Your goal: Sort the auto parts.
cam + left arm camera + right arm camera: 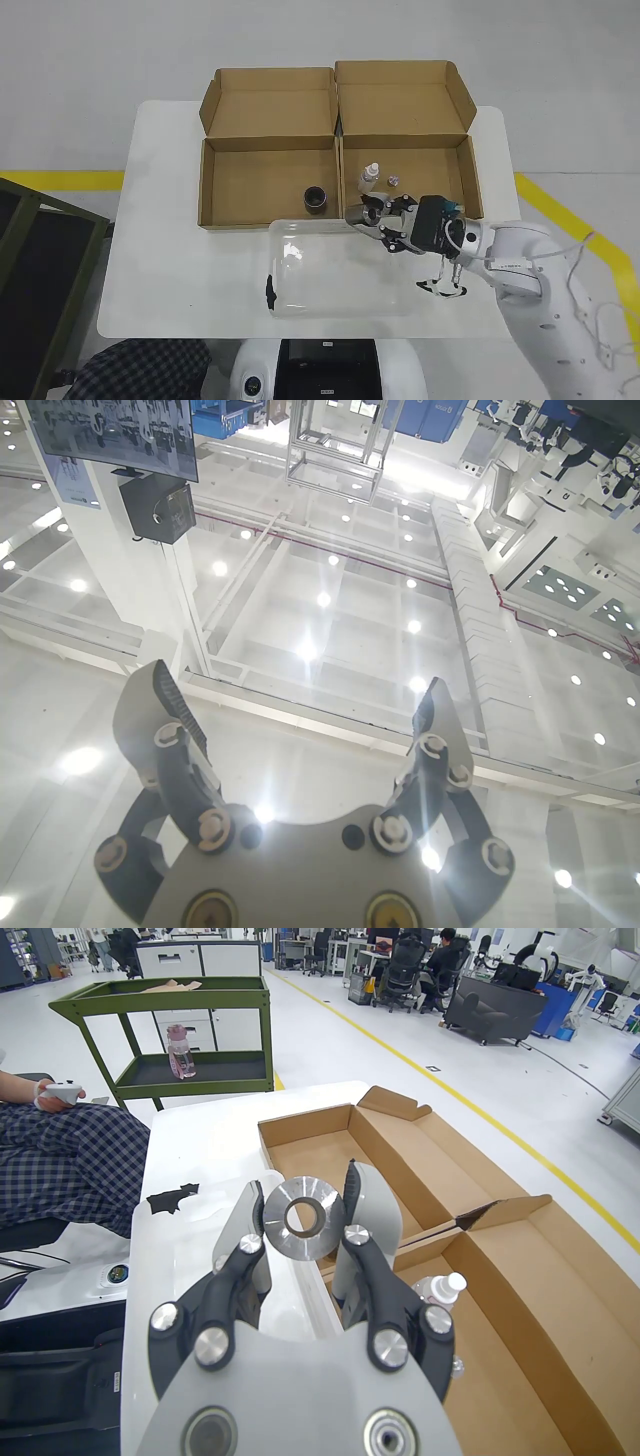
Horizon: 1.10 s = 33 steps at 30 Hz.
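Observation:
My right gripper [304,1208] is shut on a shiny metal ring with a centre hole [304,1224], a finger on each side of its rim. In the top view this gripper [364,213] hangs over the near wall where the two open cardboard boxes meet, at the far edge of a clear plastic tray [340,290]. The left box [225,190] holds a black ring part [316,198]. Inside the right box [462,185] lie a small white bottle [371,175] and a tiny metal part [393,180]. My left gripper [295,685] is open and holds nothing, pointing up at the ceiling.
A black scrap [270,292] sits at the tray's left edge. A black and white looped piece [443,288] hangs from the right arm's wrist. A dark green cart [30,270] stands off the table's left side.

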### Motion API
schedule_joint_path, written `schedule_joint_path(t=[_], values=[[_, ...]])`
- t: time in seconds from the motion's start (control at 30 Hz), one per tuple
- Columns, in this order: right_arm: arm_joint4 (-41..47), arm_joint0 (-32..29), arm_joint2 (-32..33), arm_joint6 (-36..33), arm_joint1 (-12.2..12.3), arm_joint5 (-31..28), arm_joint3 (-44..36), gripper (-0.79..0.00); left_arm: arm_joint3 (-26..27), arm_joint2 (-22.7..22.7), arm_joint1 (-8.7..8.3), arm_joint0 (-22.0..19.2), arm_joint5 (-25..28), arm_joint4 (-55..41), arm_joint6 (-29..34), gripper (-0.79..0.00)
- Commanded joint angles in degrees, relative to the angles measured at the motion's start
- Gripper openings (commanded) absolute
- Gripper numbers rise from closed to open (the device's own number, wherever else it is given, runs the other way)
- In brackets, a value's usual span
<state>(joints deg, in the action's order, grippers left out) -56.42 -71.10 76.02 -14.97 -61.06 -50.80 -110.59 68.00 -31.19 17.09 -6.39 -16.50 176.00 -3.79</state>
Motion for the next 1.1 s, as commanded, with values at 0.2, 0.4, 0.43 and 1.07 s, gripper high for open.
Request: schedule_joint_path(t=[0.2, 0.4, 0.43, 1.07], values=[[1.03, 0.43, -0.41, 0.51, 0.18, -0.6, 0.56, -0.785, 0.0, 0.0, 0.0, 0.0, 0.0, 0.0, 0.0, 0.0], [1.09, 0.98, -1.4, 0.27, 0.23, -0.27, 0.98, -0.785, 0.0, 0.0, 0.0, 0.0, 0.0, 0.0, 0.0, 0.0], [0.86, 1.18, -1.74, 0.0, 0.21, -0.08, 1.03, -0.785, 0.0, 0.0, 0.0, 0.0, 0.0, 0.0, 0.0, 0.0], [-7.96, 10.69, -15.73, -6.46, -1.96, 9.74, 2.92, -0.785, 0.0, 0.0, 0.0, 0.0, 0.0, 0.0, 0.0, 0.0]])
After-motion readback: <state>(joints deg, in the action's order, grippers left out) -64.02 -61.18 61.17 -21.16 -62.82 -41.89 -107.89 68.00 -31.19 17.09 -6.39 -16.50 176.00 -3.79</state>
